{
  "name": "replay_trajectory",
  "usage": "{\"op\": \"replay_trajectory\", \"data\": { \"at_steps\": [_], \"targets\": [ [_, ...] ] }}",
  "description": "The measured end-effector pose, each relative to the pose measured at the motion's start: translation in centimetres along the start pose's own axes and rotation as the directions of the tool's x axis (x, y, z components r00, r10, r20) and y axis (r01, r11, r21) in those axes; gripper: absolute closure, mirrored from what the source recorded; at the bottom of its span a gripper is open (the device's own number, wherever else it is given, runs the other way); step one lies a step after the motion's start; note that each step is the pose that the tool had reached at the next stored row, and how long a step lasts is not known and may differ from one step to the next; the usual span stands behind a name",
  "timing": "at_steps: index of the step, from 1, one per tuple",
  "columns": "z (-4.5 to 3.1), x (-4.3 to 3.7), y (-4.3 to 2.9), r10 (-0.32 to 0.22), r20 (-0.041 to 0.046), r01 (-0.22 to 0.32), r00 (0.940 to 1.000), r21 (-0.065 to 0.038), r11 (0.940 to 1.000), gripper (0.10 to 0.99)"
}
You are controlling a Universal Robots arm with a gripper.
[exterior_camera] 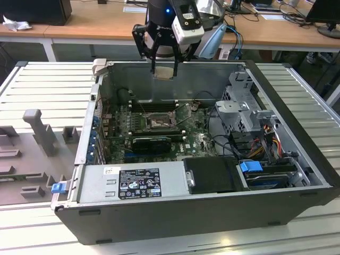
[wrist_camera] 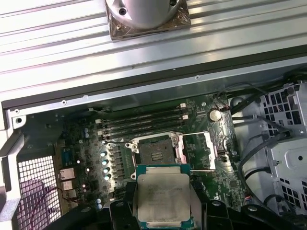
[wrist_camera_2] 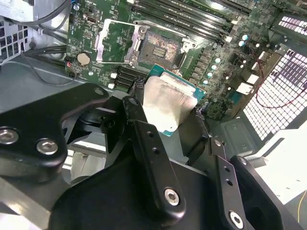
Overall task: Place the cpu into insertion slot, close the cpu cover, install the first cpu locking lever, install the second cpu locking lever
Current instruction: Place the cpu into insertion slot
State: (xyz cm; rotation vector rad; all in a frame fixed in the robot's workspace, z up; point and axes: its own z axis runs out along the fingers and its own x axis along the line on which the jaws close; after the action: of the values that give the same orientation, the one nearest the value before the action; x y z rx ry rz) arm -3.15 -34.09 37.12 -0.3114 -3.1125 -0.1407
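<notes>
Cpu: you hold it pinched at its edges between gripper fingers, above interior of case, well apart from insertion slot. Step in hand, by judgement: first, placement. Slot bare, cpu cover swung open. Placement calls for squaring chip to socket. Drive cage, exterior view's right, stands clear.

An open computer case lies on a slatted metal table.
</notes>
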Motion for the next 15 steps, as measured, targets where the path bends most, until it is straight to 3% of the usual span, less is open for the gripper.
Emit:
{"op": "replay_trajectory", "data": {
  "at_steps": [15],
  "targets": [
    [0.00, 0.00, 0.00, 0.051, 0.0045, -0.051, 0.9987, -0.001, 0.9987, 0.553]
  ]
}}
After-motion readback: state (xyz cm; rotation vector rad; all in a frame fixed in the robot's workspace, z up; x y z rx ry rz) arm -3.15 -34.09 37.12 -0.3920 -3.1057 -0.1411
